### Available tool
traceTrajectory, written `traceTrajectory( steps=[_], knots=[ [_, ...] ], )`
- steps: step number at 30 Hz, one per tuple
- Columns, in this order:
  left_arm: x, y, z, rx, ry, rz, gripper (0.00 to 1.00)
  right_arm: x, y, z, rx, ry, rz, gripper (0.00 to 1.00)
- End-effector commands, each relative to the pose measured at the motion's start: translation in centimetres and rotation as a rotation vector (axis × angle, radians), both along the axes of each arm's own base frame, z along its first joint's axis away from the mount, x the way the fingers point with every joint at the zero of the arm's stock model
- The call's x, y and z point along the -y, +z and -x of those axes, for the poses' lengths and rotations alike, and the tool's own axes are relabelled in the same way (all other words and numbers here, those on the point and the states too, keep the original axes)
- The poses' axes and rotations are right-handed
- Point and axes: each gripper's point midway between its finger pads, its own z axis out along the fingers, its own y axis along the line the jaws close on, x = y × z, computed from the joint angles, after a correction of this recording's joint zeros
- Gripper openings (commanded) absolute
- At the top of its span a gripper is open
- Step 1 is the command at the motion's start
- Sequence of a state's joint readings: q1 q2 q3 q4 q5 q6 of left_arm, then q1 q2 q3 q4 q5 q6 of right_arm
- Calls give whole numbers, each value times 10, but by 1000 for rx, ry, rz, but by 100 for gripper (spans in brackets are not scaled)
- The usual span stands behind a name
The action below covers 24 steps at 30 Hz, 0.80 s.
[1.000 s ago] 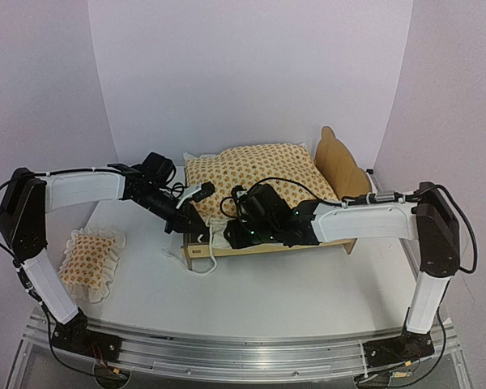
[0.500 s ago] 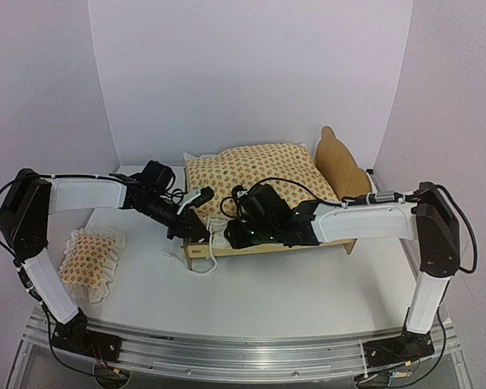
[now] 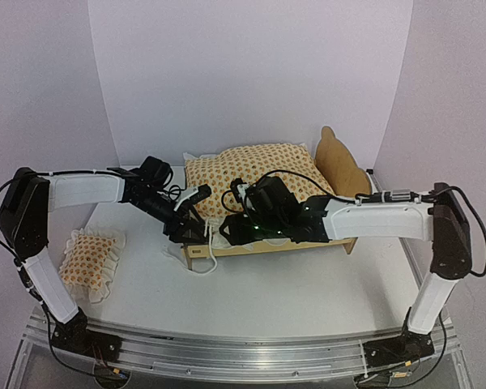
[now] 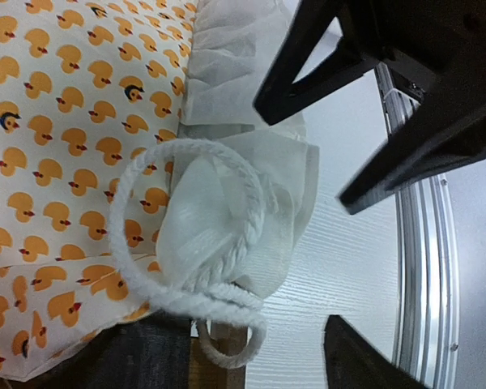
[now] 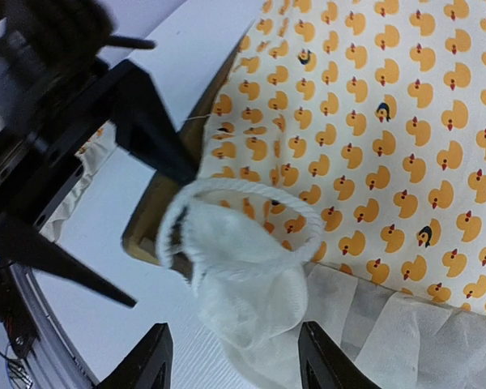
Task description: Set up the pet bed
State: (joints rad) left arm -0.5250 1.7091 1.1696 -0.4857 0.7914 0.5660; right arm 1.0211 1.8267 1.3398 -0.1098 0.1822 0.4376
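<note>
- Duck-print cushion (image 3: 259,170) covers the pet bed (image 3: 340,166); its rope tie (image 4: 202,304) loops over the ruffled corner.
- Left gripper (image 3: 188,229), jaws apart, sits at that corner's 9 o'clock.
- Right gripper (image 5: 233,326) fingers are spread around it.

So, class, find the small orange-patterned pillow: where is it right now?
In the overhead view, the small pillow lies flat on the table's left side, beside the left arm, apart from the pet bed.
</note>
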Motion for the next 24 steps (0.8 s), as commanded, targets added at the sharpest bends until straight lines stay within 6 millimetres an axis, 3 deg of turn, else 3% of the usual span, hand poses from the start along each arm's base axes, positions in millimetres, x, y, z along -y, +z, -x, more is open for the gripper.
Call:
traceTrajectory(
  steps=[1, 2, 3, 5, 8, 10, 12, 15, 17, 24],
  knots=[
    [-9, 41, -12, 105, -29, 28, 89, -9, 56, 39, 44, 154, -146, 54],
    [-12, 46, -13, 126, -39, 26, 97, -7, 57, 47, 37, 170, -164, 54],
    [-15, 52, -13, 155, -52, 24, 99, -2, 54, 53, 22, 175, -169, 55],
    [-20, 63, -8, 217, -107, 21, 92, 7, 54, 61, 2, 162, -210, 55],
    [-19, 62, 25, 310, -270, -7, 71, 24, 43, 66, -30, 111, -226, 55],
    [-11, 44, 32, 314, -260, -74, 56, 32, 32, 67, -36, 80, -231, 55],
    [-10, 24, 27, 318, -249, -119, 53, 37, 25, 67, -34, 63, -241, 55],
    [-10, -1, 4, 350, -221, -209, 56, 38, 11, 69, -51, 57, -257, 55],
    [-9, -11, -2, 340, -239, -237, 59, 38, -5, 70, -72, 50, -247, 55],
    [0, -43, 15, 290, -327, -284, 58, 45, -43, 69, -114, -7, -232, 54]
  ],
)
